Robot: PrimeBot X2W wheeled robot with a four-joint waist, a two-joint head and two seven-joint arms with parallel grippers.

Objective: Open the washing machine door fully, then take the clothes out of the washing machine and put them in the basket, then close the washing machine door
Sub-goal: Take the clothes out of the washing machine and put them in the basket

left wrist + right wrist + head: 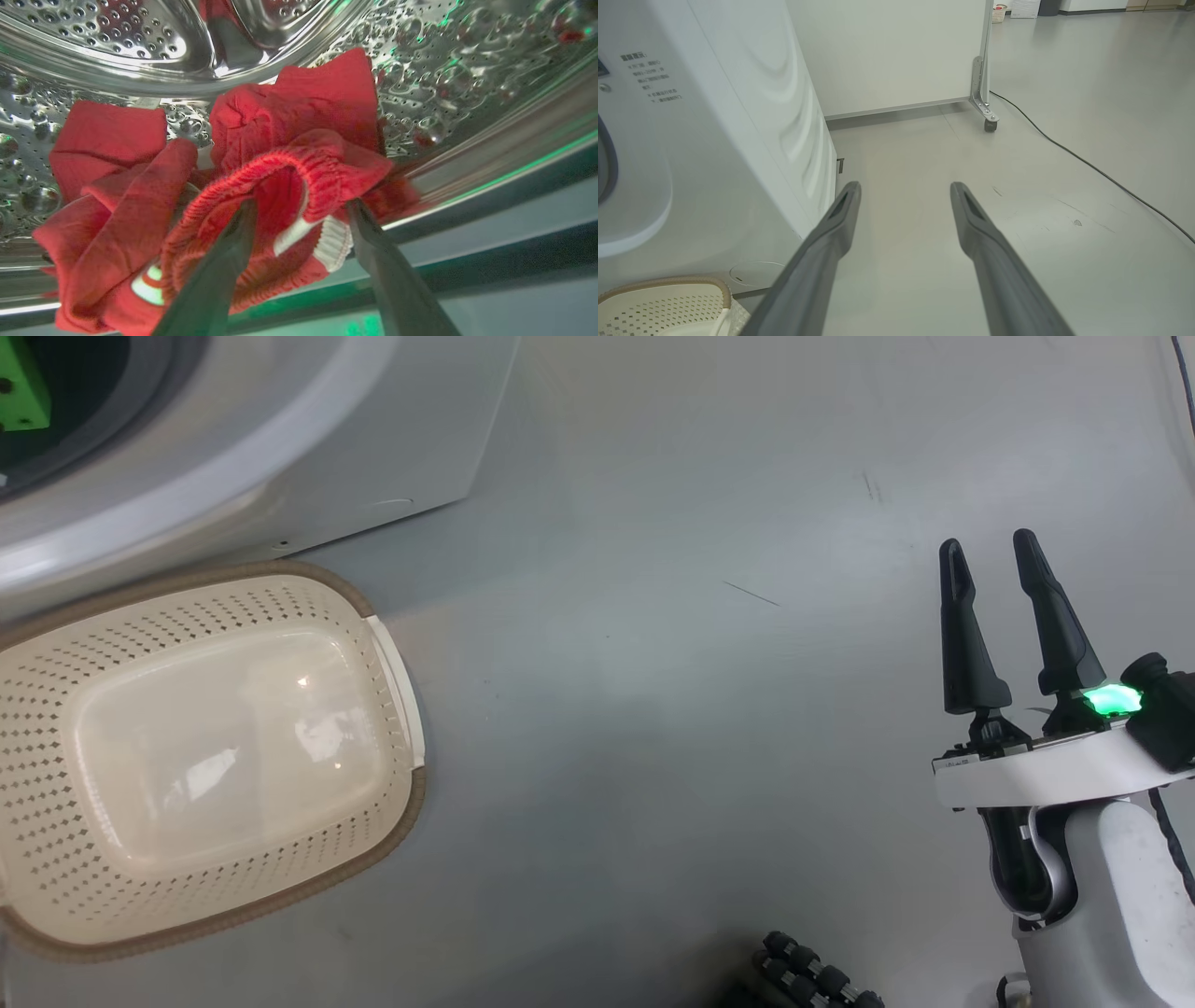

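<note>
Red clothes (289, 154) bunched inside the steel drum (467, 70) of the washing machine (327, 457). Left gripper (302, 205) is in the drum, jaws apart, one finger on each side of the elastic waistband. Basket (373, 607) on the floor (653, 709), just beside the machine front. Right gripper (988, 543) above the floor, well apart from the basket, jaws apart.

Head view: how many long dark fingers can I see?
2. Both belong to the right gripper at the lower right: one finger on the left, one beside it, apart, above the grey floor.
</note>
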